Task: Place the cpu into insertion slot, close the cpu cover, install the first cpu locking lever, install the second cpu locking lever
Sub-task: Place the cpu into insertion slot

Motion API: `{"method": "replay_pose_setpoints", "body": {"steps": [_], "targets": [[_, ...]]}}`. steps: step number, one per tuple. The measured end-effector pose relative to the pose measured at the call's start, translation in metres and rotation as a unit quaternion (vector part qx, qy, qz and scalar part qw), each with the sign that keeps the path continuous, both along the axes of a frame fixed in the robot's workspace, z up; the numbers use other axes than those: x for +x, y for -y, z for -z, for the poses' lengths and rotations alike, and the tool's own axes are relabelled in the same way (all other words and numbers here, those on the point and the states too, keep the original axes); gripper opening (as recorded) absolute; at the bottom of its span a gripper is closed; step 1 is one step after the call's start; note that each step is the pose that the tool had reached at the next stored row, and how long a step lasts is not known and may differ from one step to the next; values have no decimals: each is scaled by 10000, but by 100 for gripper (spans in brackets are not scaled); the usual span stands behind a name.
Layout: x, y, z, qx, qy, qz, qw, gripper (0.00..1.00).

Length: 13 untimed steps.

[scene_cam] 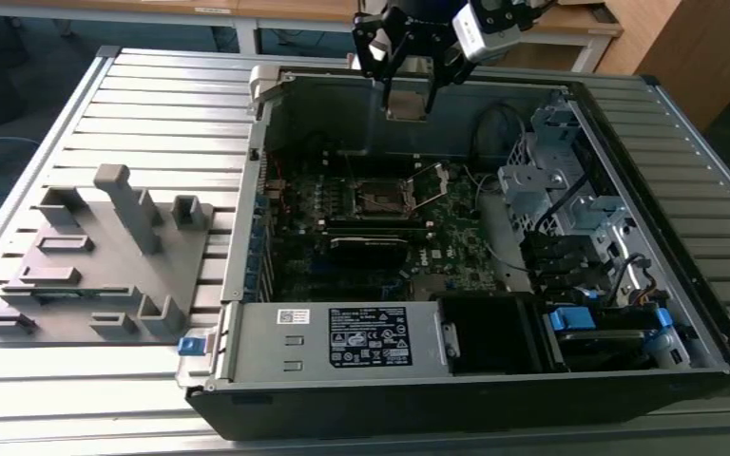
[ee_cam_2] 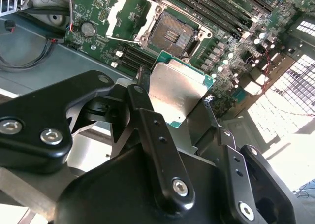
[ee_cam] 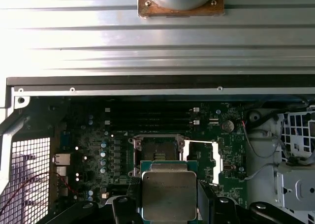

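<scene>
The claw (scene_cam: 406, 95) hangs over the motherboard of an open computer case (scene_cam: 467, 404), which lies on its side on the slatted metal tabletop (scene_cam: 149, 104), toward the exterior view's right. It is clamped on the cpu (ee_cam_2: 179, 93). In both wrist views the black fingers (ee_cam_2: 142, 93) press the chip's two opposite edges, with its dull grey face (ee_cam: 169, 194) showing and a thin green rim around it. The cpu is in the air, clear of the green motherboard (scene_cam: 365, 242).

The insertion slot (ee_cam: 156, 157) sits bare on the board, its dark centre uncovered inside the silver rim. The cpu cover (ee_cam: 204, 157) is swung open just beside the slot, on the exterior view's right of it, and the green board shows through its cut-out middle. In the second wrist view the slot (ee_cam_2: 172, 34) and the raised cover (ee_cam_2: 129, 15) lie beyond the held chip.

A grey power supply box (scene_cam: 339, 337) fills the case's near end. A grey moulded fixture plate (scene_cam: 99, 256) lies near the tabletop's edge at the exterior view's left.
</scene>
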State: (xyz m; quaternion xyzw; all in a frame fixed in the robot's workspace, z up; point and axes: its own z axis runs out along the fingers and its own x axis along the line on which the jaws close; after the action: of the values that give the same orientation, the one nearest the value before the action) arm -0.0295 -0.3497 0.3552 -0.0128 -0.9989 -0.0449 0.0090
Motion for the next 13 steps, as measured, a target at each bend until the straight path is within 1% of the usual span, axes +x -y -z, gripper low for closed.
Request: {"method": "replay_pose_setpoints", "body": {"steps": [13], "targets": [[0,0,18,-1,-1,0,10000,54]]}}
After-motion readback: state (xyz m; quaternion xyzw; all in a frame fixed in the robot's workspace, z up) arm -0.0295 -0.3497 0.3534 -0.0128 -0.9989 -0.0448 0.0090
